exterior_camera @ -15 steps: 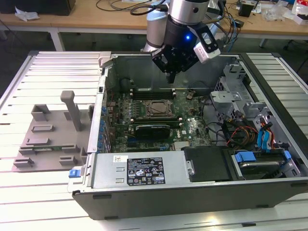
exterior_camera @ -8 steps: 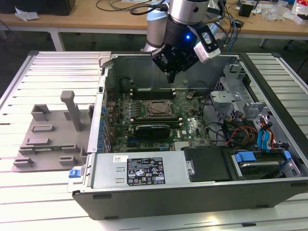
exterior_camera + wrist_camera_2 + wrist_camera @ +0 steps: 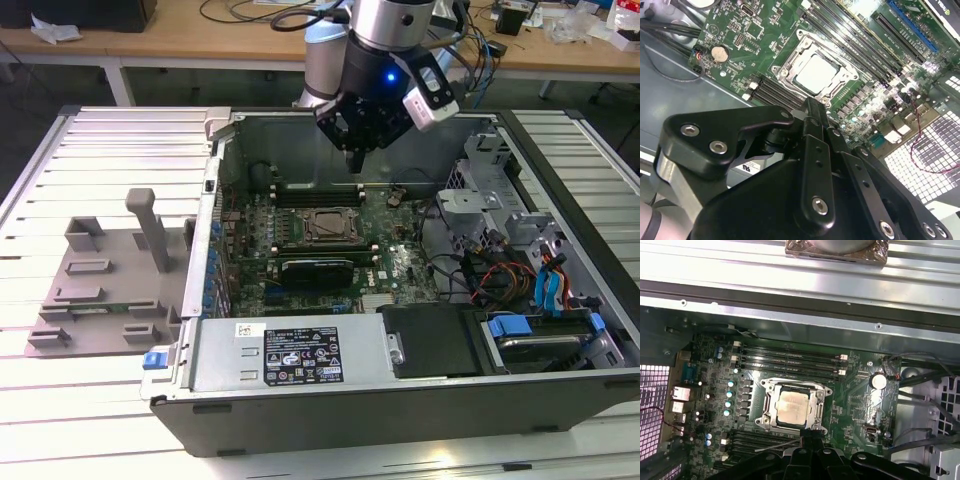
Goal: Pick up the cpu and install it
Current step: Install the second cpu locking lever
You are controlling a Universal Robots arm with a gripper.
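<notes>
cpu (image 3: 791, 408): seated flat in motherboard socket (image 3: 767, 412), silver top showing
gripper (image 3: 356, 160): fingers together, empty, hovering at socket's 12 o'clock inside computer case (image 3: 400, 395)

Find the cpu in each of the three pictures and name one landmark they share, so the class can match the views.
Exterior view: the cpu sits in the socket at the middle of the motherboard, below the gripper.
Second wrist view: the cpu lies just beyond the gripper's tip.
First wrist view: the cpu lies in the socket, just past the gripper's tip.
Shared landmark: the socket frame around it.
</notes>
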